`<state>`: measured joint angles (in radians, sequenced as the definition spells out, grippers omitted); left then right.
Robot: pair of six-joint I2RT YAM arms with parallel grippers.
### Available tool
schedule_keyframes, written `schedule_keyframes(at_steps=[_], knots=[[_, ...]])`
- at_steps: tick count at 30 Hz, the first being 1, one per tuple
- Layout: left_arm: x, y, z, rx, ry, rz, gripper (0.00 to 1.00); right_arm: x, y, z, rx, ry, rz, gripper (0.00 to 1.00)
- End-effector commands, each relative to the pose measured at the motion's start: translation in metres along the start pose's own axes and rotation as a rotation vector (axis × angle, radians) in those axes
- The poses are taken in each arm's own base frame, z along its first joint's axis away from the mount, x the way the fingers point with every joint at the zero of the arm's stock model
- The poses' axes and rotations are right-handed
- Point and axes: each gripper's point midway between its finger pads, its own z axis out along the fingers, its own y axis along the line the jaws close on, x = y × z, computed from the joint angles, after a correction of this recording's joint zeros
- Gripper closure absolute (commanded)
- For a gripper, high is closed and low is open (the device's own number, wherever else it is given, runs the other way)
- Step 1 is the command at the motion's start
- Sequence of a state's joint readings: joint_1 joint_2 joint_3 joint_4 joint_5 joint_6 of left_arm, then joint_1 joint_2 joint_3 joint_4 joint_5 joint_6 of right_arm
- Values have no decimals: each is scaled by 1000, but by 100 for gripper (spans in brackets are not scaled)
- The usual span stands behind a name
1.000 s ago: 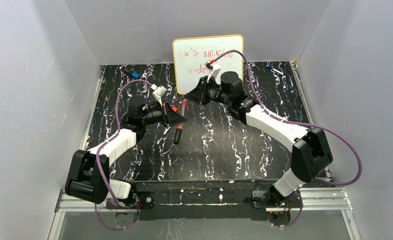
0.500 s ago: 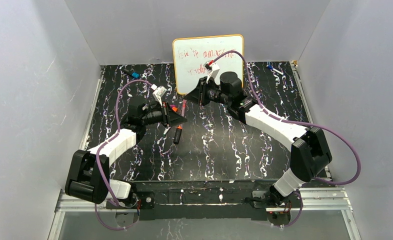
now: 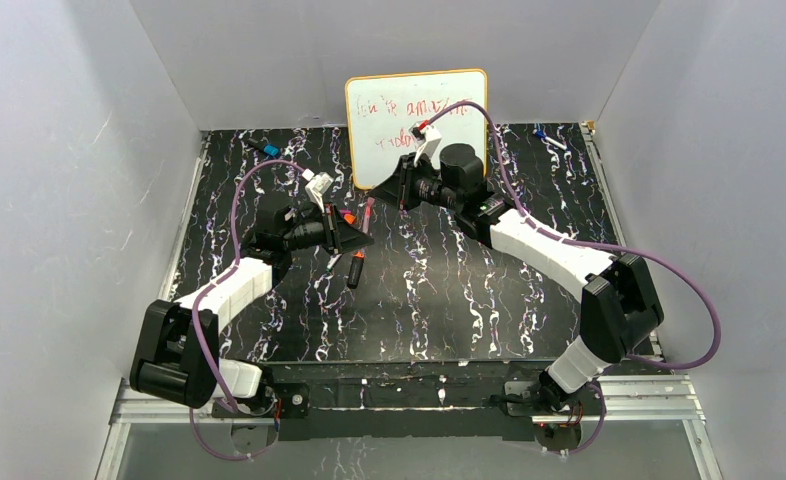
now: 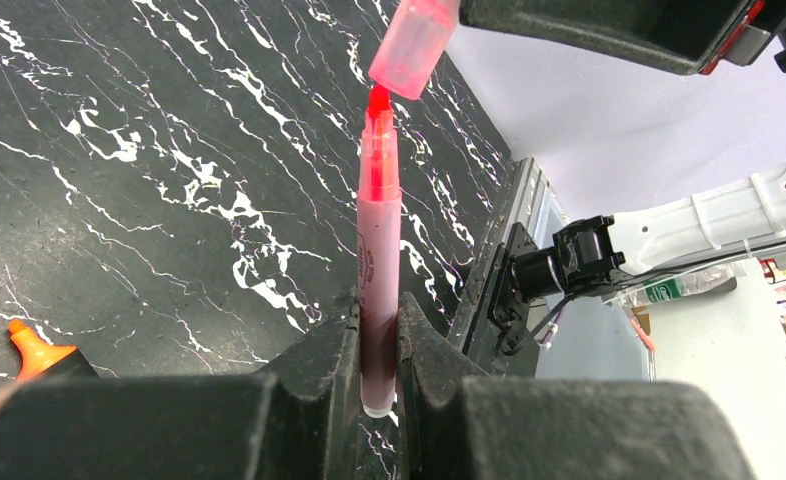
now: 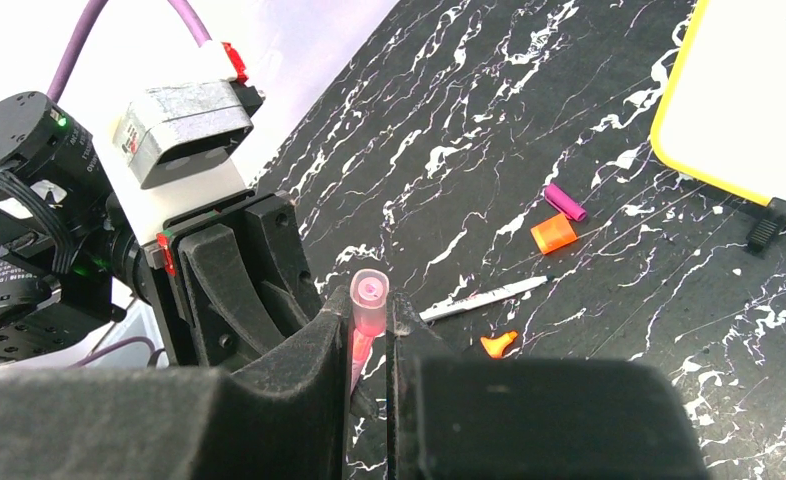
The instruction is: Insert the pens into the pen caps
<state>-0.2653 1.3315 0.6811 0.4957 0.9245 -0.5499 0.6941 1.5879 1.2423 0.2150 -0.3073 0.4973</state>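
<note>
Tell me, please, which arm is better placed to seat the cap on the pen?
Probably right: the right claw holds the pink cap tilted just off the tip, while the left claw only clamps the pen.

The right arm (image 3: 544,245) sits a shade farther left than a second ago. Its elbow and wrist shift slightly that way, carrying the right tool (image 3: 384,192) and its pink cap (image 5: 369,300) along. The shift is barely visible.
</note>
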Motion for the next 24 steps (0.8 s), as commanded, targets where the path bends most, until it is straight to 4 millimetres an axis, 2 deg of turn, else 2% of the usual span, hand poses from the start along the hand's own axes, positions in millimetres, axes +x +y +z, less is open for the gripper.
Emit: schedule_keyframes(at_steps=[1,15,24], knots=[[-7,-13,-5,29,-17,56,100,-9,3,1,-24,-39,-21,99],[-10,-10,-6,6,-28,79,100,10,18,4,-133,81,-20,99],[-21,5,-14,-120,-53,234,100,30,33,-6,-222,240,-51,99]])
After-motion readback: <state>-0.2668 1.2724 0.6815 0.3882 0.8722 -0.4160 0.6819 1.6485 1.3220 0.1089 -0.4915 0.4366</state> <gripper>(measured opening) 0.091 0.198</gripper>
